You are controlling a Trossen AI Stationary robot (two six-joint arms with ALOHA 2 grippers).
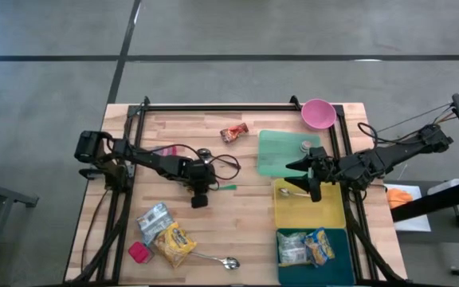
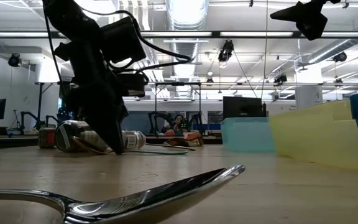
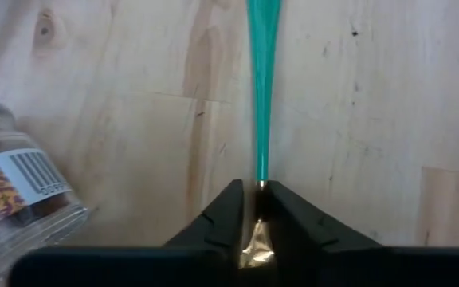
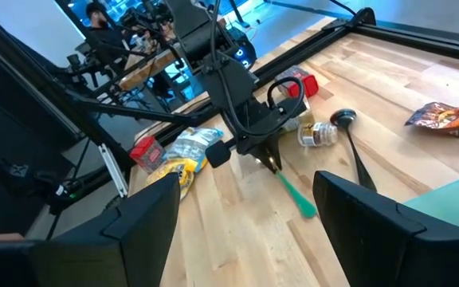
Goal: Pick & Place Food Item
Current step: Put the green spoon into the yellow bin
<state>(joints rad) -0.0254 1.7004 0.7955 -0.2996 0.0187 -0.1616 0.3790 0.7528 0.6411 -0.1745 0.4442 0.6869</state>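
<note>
A thin green-handled utensil (image 3: 261, 96) lies on the wooden table (image 1: 245, 223), and my left gripper (image 1: 200, 191) is shut on its narrow end near the table's middle. A small jar (image 3: 14, 199) lies on its side beside that gripper. Food packets lie about: a red one (image 1: 234, 132) toward the far edge, two (image 1: 164, 233) at the near left, two more (image 1: 305, 247) in the teal bin (image 1: 345, 271). My right gripper (image 1: 313, 177) hangs open and raised over the far end of the yellow bin (image 1: 325, 215), touching nothing. My left gripper pinches the utensil's thin end (image 3: 260, 185) between its two fingers, where the green handle meets a gold-coloured piece (image 3: 256, 239). The fingers come from above, slanting steeply down. The green handle (image 4: 297, 198) stretches away from the fingertips and lies on the table.
A metal spoon (image 1: 217, 261) lies near the front edge, a small pink box (image 1: 139, 252) at the near left. A pink bowl (image 1: 318, 112) stands at the far right, next to a green bin (image 1: 281, 151). Black frame rails (image 1: 126, 159) run along both sides.
</note>
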